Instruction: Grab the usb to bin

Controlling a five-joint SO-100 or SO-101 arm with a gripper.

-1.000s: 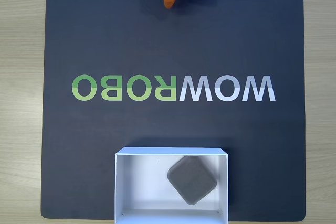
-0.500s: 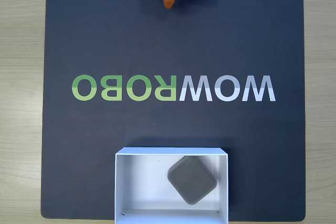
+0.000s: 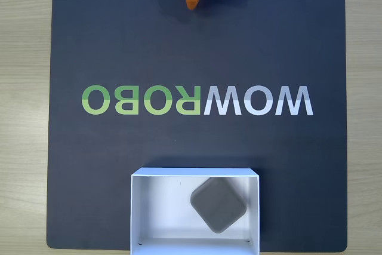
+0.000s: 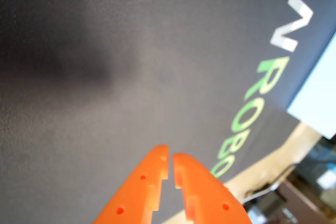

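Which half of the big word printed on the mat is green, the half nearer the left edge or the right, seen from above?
The left half: the letters reading ROBO backwards are green, while the WOW letters on the right are pale grey-white.

Dark grey mat (image 3: 119, 40) covers most of the fixed view. WOWROBO lettering (image 3: 197, 100) runs across its middle, upside down, white and green. Pale wood-grain tabletop (image 3: 24, 88) shows along both side edges. Lighting even and diffuse. Wrist view: blurred clutter (image 4: 310, 192) beyond the mat's edge, unidentifiable.
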